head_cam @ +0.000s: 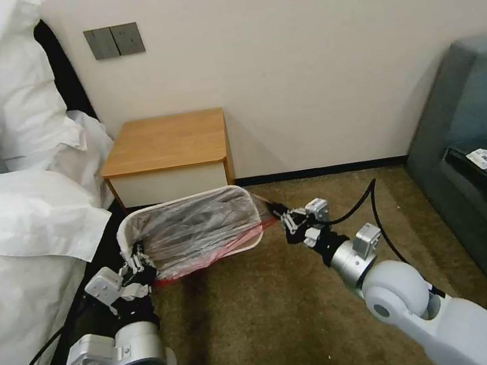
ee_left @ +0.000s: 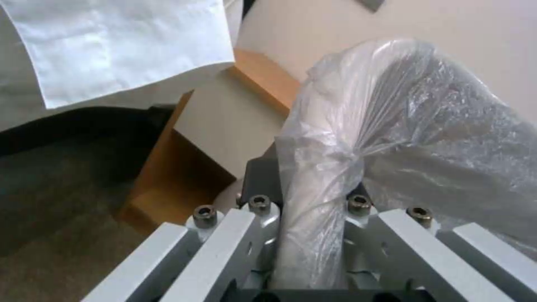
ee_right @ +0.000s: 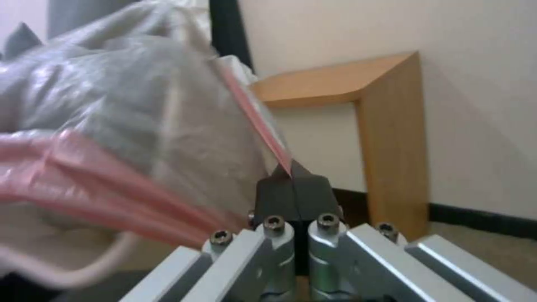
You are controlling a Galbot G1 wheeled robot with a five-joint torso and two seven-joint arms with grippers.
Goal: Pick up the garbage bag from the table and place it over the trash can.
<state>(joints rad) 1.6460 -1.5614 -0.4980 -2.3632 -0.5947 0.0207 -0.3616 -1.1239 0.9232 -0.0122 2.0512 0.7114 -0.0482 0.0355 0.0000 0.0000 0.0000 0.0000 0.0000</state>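
**Head view: bag stretched over the bin, both grippers holding**

Head view shows the garbage bag (head_cam: 201, 228) spread across the mouth of the trash can (head_cam: 246, 244), which is held up off the carpet (head_cam: 265, 325) just in front of the nightstand (head_cam: 167, 142). Its red-pink rim hangs over the can's near edge. The left gripper (head_cam: 138, 264) has its jaws clamped on bag plastic at the can's left end, beside the bed (head_cam: 16, 253). The right gripper (head_cam: 286, 220) pinches the bag's rim at the can's right end, jaws pressed together, film pulled taut.
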